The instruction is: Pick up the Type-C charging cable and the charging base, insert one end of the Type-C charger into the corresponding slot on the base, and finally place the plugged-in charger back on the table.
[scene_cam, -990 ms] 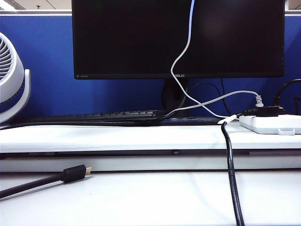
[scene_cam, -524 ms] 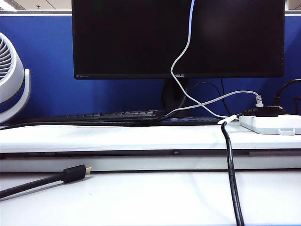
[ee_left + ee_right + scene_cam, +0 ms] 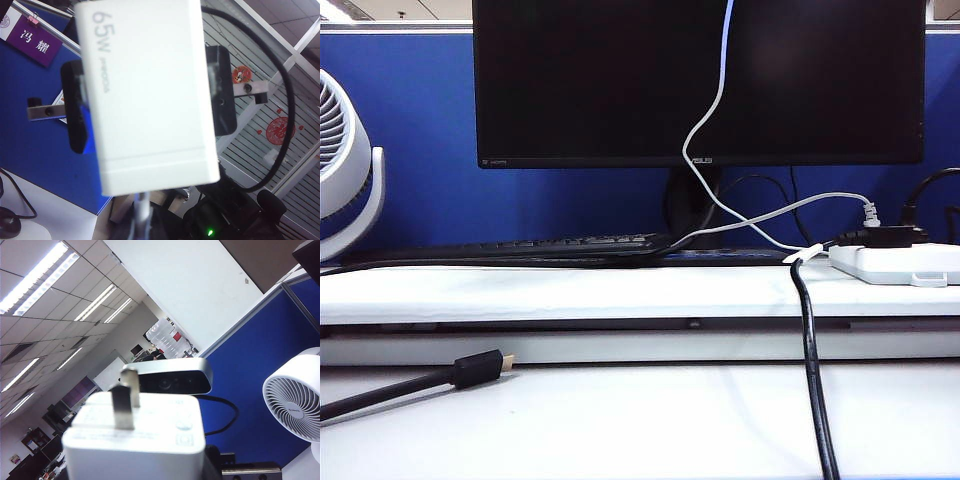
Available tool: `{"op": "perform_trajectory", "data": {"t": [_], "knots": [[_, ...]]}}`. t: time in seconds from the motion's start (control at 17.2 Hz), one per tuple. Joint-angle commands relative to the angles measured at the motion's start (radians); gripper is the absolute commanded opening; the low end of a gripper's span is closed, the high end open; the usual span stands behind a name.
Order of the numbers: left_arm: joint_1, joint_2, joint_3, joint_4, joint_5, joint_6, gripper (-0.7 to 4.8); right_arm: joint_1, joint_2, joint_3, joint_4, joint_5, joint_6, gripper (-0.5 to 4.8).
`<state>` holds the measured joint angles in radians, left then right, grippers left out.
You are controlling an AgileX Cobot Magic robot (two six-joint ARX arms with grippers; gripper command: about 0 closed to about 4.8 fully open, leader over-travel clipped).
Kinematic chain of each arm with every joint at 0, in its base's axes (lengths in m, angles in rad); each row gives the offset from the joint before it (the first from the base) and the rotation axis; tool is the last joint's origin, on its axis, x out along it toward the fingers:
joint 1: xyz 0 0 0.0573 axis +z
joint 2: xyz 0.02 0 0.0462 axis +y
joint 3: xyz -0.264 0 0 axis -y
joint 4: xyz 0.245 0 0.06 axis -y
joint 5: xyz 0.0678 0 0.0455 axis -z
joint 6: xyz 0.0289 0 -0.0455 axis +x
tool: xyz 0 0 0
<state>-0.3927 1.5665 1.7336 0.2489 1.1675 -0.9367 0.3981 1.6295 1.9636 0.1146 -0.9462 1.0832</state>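
The white charging base (image 3: 150, 95), marked 65W, fills the left wrist view with the right gripper's black fingers (image 3: 75, 115) clamped on its two sides. In the right wrist view the base (image 3: 137, 440) shows prongs-up in my right gripper (image 3: 148, 462). A blurred stub of the white Type-C charging cable (image 3: 142, 212) runs from the base's lower face into my left gripper (image 3: 142, 225), which is shut on it. In the exterior view the cable (image 3: 720, 90) hangs from above, down across the monitor to the shelf. Both grippers are out of that view, above the table (image 3: 620, 420).
A black monitor (image 3: 700, 80), keyboard (image 3: 550, 243) and white power strip (image 3: 895, 262) sit on the raised shelf. A white fan (image 3: 340, 170) stands at the left. A black gold-tipped cable (image 3: 470, 370) and a thick black cable (image 3: 812, 380) lie on the table.
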Motion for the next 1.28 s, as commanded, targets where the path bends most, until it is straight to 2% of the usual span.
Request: {"op": "perform_trajectory", "data": {"t": [0.06, 0.82, 1.28], "knots": [[-0.002, -0.003, 0.005, 0.006, 0.0, 0.002, -0.06, 0.001, -0.009, 0.008, 0.024, 0.003, -0.004, -0.06], [-0.003, -0.003, 0.005, -0.008, 0.017, 0.001, -0.06, 0.004, 0.0, 0.008, -0.014, -0.027, -0.011, -0.06], [-0.003, -0.003, 0.005, -0.009, 0.015, 0.002, -0.06, 0.004, 0.0, 0.009, -0.013, -0.097, -0.056, -0.06]]}}
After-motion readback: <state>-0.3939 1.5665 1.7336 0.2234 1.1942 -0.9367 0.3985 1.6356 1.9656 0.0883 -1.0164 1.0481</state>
